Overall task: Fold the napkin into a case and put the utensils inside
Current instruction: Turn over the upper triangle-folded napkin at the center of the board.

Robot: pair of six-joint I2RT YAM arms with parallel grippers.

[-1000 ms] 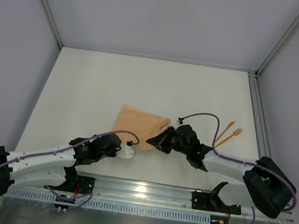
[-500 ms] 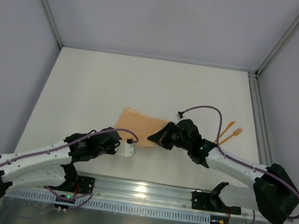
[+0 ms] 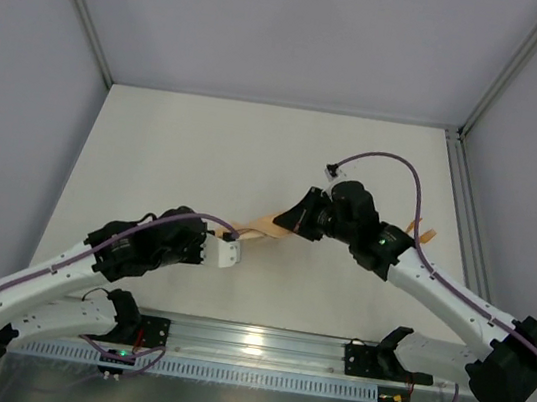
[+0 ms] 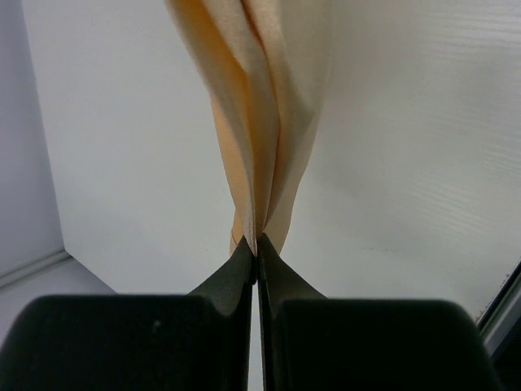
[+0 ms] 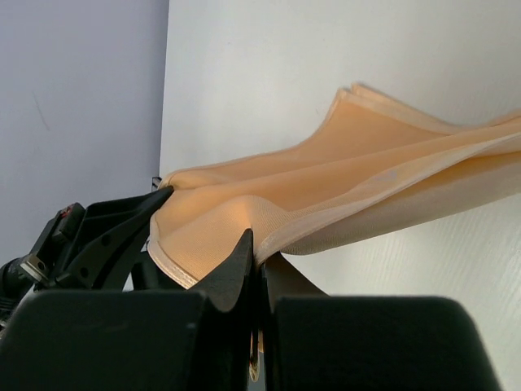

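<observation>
Your left gripper (image 4: 257,254) and right gripper (image 5: 258,248) pinch the napkin (image 5: 366,163), seemingly just at their tips; spreading could slip it.

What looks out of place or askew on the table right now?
Nothing damaged or spilled. The napkin hangs bunched between the left gripper and right gripper, both shut on it, not flat. The utensils lie beyond the right arm, partly hidden.

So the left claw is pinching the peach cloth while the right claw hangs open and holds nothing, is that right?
Not quite. The right gripper is not open and idle: it is shut on the napkin too, which the right wrist view shows. The left gripper is pinching the cloth, as you said.
</observation>
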